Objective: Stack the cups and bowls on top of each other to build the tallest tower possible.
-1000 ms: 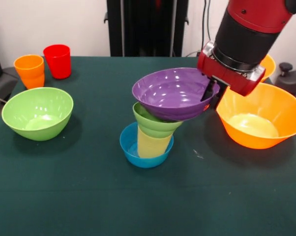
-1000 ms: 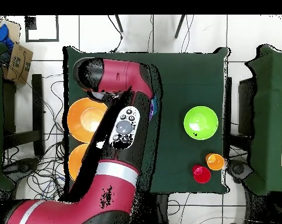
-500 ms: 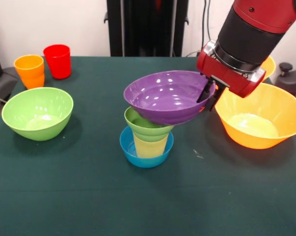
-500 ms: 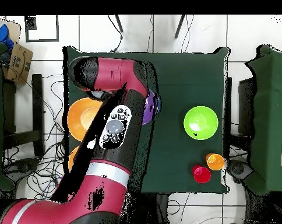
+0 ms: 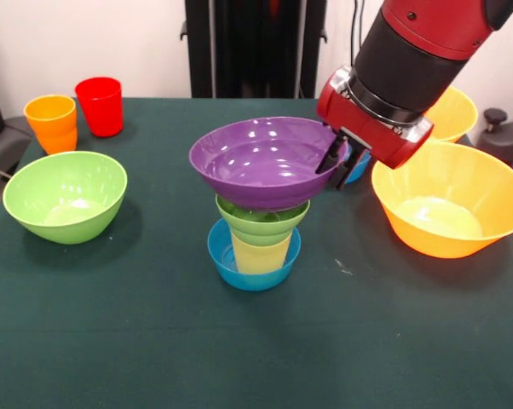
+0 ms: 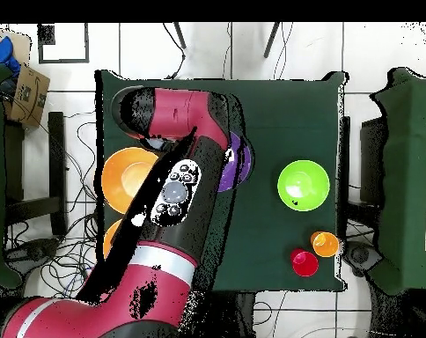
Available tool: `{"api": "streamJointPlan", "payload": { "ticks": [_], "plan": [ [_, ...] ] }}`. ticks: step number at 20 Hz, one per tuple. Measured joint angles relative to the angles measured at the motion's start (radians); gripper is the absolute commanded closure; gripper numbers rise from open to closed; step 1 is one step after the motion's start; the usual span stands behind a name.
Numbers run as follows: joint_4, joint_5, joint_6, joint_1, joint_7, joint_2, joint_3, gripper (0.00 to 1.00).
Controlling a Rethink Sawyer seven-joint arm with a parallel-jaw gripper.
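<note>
Firmly clamped — gripper (image 5: 335,162) holds purple bowl (image 5: 256,160).

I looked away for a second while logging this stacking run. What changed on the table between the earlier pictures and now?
The gripper, shut on the rim of the purple bowl, carried it leftward in the front view until it sits over the small green bowl. The leaning pile of green bowl, yellow cup and blue bowl straightened. The large green bowl, orange cup, red cup and orange bowls stayed put.
</note>
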Motion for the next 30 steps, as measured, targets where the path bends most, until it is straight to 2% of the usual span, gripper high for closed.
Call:
{"api": "streamJointPlan", "payload": {
  "ticks": [23, 30],
  "plan": [
    [0.0, 0.0, 0.0, 0.0, 0.0, 0.007, -0.018, 1.0],
    [0.0, 0.0, -0.033, -0.002, 0.0, 0.007, -0.018, 1.0]
  ]
}}
